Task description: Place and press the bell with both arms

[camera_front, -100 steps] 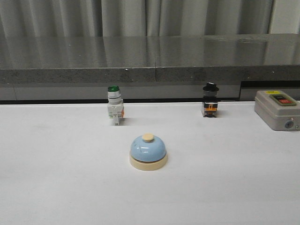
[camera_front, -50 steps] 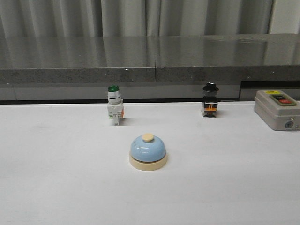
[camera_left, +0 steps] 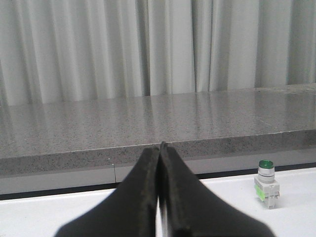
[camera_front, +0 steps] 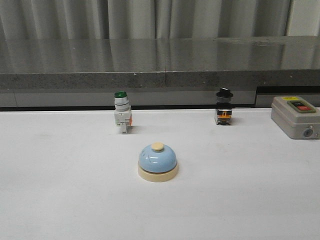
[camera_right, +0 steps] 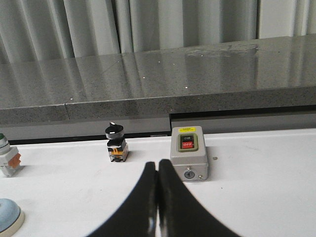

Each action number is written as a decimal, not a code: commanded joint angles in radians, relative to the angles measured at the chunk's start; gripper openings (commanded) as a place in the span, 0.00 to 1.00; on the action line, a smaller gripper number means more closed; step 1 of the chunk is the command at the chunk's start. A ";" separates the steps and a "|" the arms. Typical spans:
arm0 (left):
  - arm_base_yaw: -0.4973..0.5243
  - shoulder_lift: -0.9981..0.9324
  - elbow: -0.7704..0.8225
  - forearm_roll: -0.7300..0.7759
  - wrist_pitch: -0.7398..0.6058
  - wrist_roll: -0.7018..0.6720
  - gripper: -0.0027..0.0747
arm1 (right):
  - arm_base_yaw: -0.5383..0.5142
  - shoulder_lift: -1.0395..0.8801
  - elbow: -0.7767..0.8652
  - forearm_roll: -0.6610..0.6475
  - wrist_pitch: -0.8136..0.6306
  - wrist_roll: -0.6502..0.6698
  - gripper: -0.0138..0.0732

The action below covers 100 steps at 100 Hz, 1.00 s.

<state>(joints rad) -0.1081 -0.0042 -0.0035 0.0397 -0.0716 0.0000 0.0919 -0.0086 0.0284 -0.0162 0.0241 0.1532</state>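
Observation:
The light blue bell (camera_front: 158, 161) with cream base and cream button stands upright near the middle of the white table; its edge also shows in the right wrist view (camera_right: 9, 216). Neither arm appears in the front view. My left gripper (camera_left: 159, 146) is shut and empty, well back from the bell, facing the grey counter. My right gripper (camera_right: 157, 163) is shut and empty, with the bell off to its left.
A green-capped white switch (camera_front: 121, 112) and a black-capped switch (camera_front: 224, 107) stand at the table's back edge. A grey on/off switch box (camera_front: 296, 117) sits at the back right. A grey stone counter (camera_front: 160, 62) runs behind the table.

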 commanded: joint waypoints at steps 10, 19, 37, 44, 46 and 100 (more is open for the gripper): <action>0.002 -0.032 0.055 0.001 -0.081 -0.011 0.01 | -0.005 -0.021 -0.019 0.001 -0.087 -0.003 0.09; 0.002 -0.032 0.055 0.001 -0.081 -0.011 0.01 | -0.005 -0.021 -0.019 -0.002 -0.087 -0.007 0.09; 0.002 -0.032 0.055 0.001 -0.081 -0.011 0.01 | -0.005 -0.021 -0.019 -0.007 -0.148 -0.037 0.09; 0.002 -0.032 0.055 0.001 -0.081 -0.011 0.01 | -0.005 -0.021 -0.019 -0.007 -0.196 -0.037 0.09; 0.002 -0.032 0.055 0.001 -0.081 -0.011 0.01 | -0.005 -0.021 -0.019 -0.007 -0.207 -0.037 0.09; 0.002 -0.032 0.055 0.001 -0.081 -0.011 0.01 | -0.004 0.063 -0.193 0.001 -0.100 0.013 0.09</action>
<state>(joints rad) -0.1081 -0.0042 -0.0035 0.0397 -0.0739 0.0000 0.0919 -0.0010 -0.0660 -0.0162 -0.1276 0.1577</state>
